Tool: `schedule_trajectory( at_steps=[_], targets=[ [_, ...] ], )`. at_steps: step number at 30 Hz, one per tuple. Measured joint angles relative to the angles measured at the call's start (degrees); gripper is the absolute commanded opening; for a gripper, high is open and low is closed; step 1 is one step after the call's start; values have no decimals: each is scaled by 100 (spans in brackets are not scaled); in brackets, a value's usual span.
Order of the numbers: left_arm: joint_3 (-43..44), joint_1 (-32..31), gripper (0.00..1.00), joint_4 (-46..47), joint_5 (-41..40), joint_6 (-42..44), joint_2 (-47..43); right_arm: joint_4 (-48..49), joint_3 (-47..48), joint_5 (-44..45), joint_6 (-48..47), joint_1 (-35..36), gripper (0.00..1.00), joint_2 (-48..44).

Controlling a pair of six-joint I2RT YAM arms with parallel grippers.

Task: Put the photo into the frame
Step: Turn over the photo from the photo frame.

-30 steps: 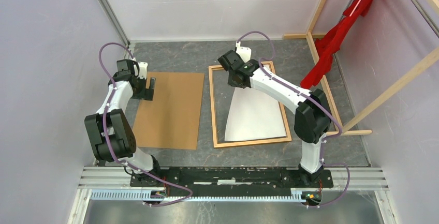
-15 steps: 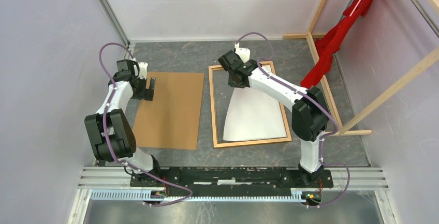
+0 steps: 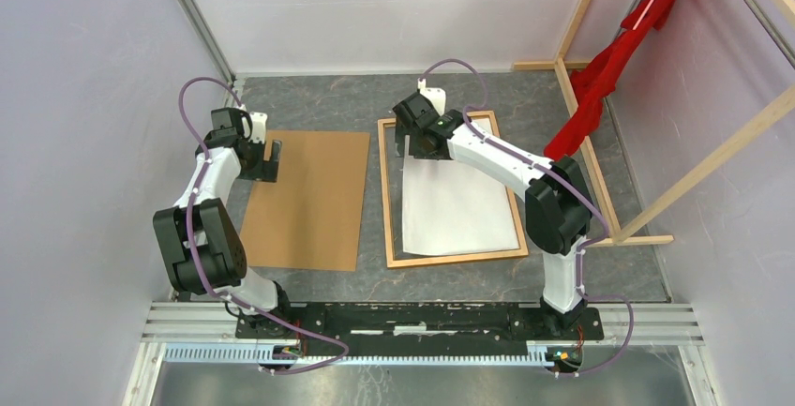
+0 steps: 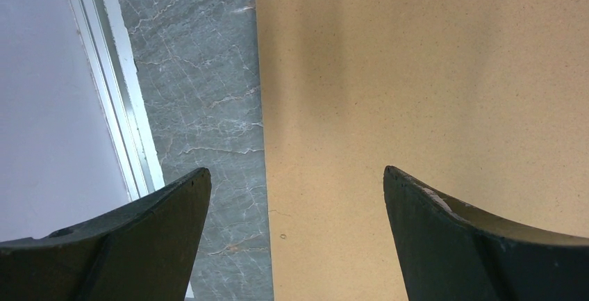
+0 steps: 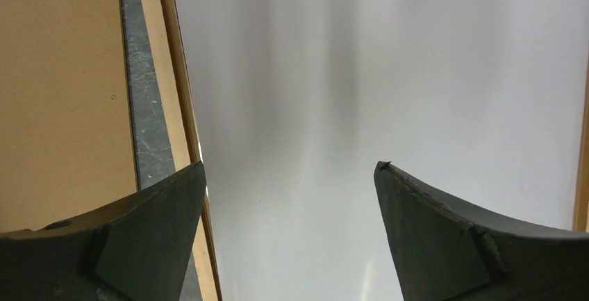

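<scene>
Photo [image 3: 459,209] now flat inside frame [image 3: 385,190], far end dropped as R fingers [image 5: 444,231] let go; L fingers [image 4: 139,245] spread, empty.

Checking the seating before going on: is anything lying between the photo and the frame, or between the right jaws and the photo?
Nothing visible. The photo lies white side up within the frame, and the right gripper hangs open over its far end. The backing board lies apart.
</scene>
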Motion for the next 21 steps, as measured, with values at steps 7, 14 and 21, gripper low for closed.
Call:
schedule_trajectory(
  at_steps=[7, 14, 21],
  targets=[
    [-9, 0, 100, 2, -59, 4, 0, 205, -118, -162, -109, 0, 98, -7],
    [-24, 0, 100, -2, -166, 192, 0, 424, -118, -374, -278, -2, 98, -7],
    [-24, 0, 100, -2, -295, 313, 0, 791, -173, -693, -428, -11, 98, -50]
  ],
)
